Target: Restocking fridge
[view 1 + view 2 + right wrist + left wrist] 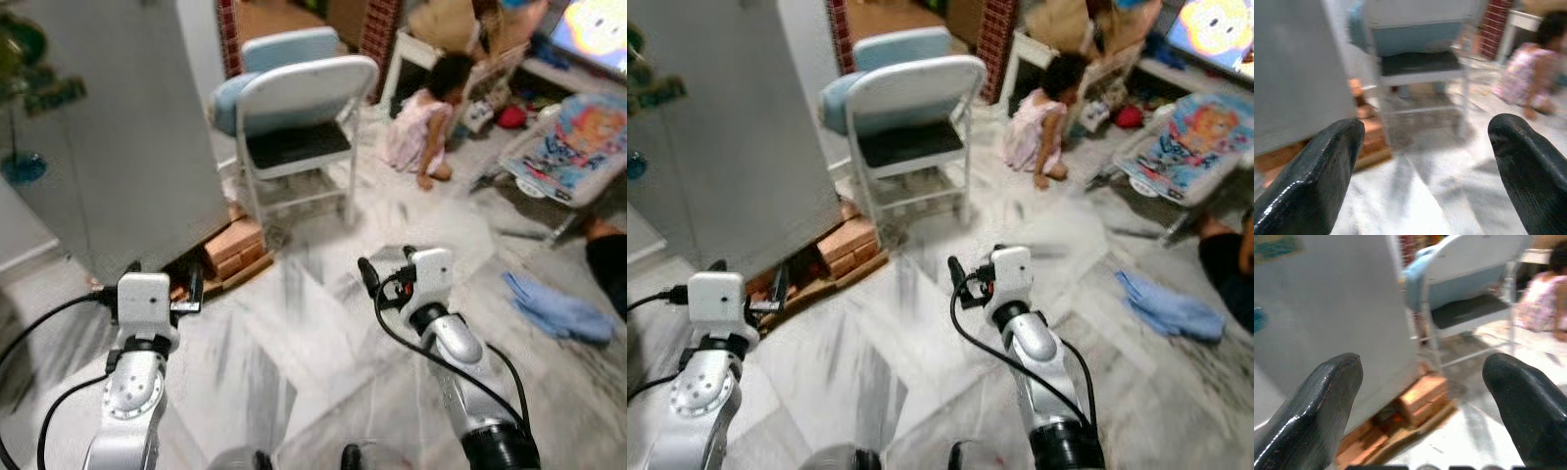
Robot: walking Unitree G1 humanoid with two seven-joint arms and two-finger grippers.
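Approach phase, views blurred. Fridge [118, 127] stands ahead-left, door closed, base on bricks [233, 250]. Left tool [162, 284] spread, empty, low before fridge corner. Right tool [384, 266] spread, empty, over marble floor [294, 333]. Folding chair [294, 127] just beside fridge; person [423, 122] sits on floor beyond it. Judgement: square up to door first, keep wide of chair and person, arms tucked. No stock item visible in either tool.

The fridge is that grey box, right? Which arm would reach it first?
Likely the left: its open tool hangs nearest the fridge, by the bricks under it. The right tool is open over bare floor.
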